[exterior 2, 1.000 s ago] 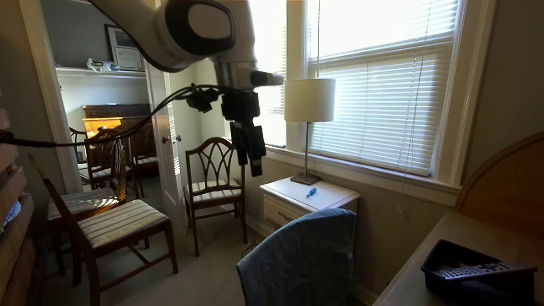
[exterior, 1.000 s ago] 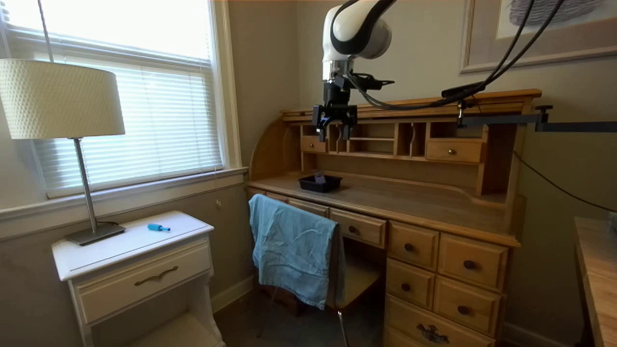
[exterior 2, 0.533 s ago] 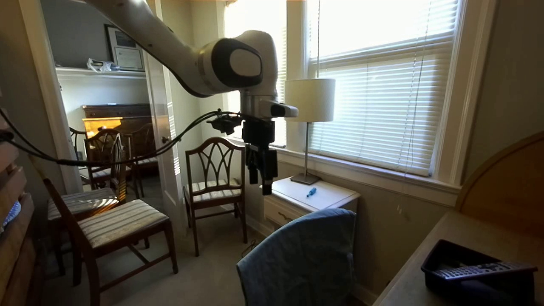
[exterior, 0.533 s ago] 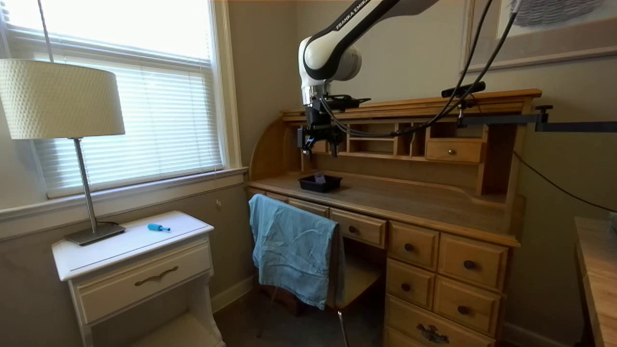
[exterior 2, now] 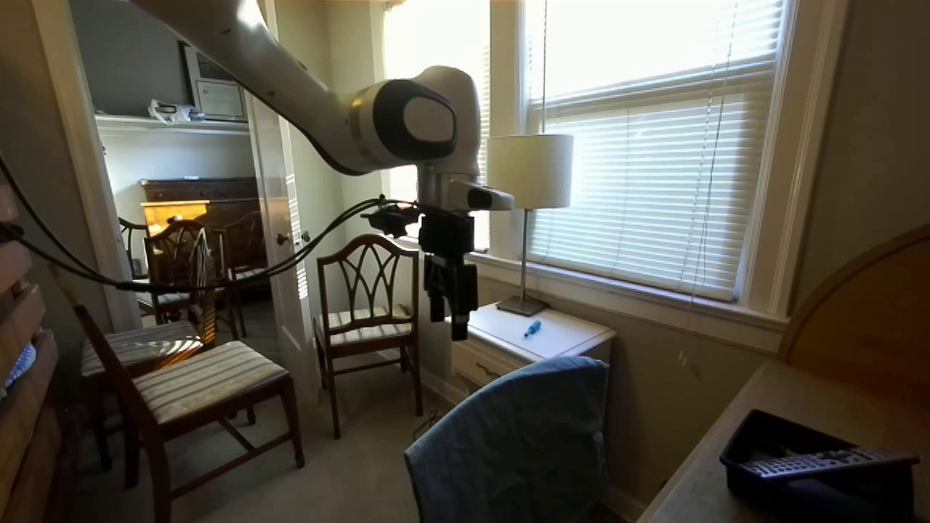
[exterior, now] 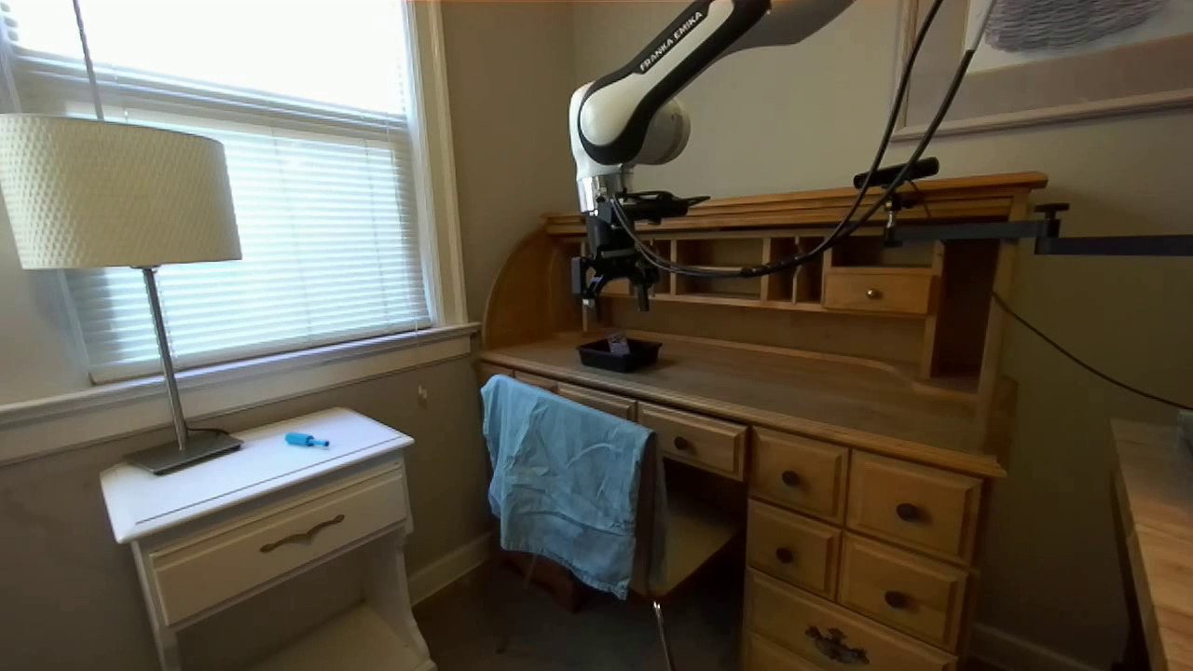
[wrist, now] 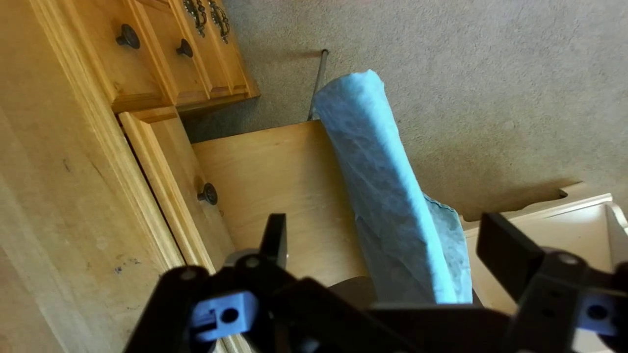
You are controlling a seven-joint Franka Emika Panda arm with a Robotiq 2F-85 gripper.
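My gripper (exterior: 616, 300) is open and empty, hanging in the air with its fingers pointing down. It also shows in the other exterior view (exterior 2: 448, 328) and from above in the wrist view (wrist: 387, 240), where its fingers stand wide apart. A blue cloth (exterior: 569, 485) hangs over the back of a chair; in the wrist view the cloth (wrist: 392, 181) lies below, seen between the fingers but not touched. A black tray (exterior: 596, 360) stands on the desk with a grey remote (exterior 2: 821, 463) leaning in it. A small blue tool-like object (exterior: 306, 440) lies on the white nightstand (exterior: 224, 489).
The wooden roll-top desk (exterior: 802, 382) has upper cubbies and drawers with knobs (wrist: 208, 193). A lamp (exterior: 121, 191) stands on the nightstand by the window. Striped-seat chairs (exterior 2: 211, 378) stand near the doorway. Cables loop from the arm. A camera mount arm (exterior: 988, 233) reaches in.
The arm has come down and extended: the gripper moved left and down in one exterior view, right and down in the other, mostly in the first half second. It stays open. Other things are unmoved.
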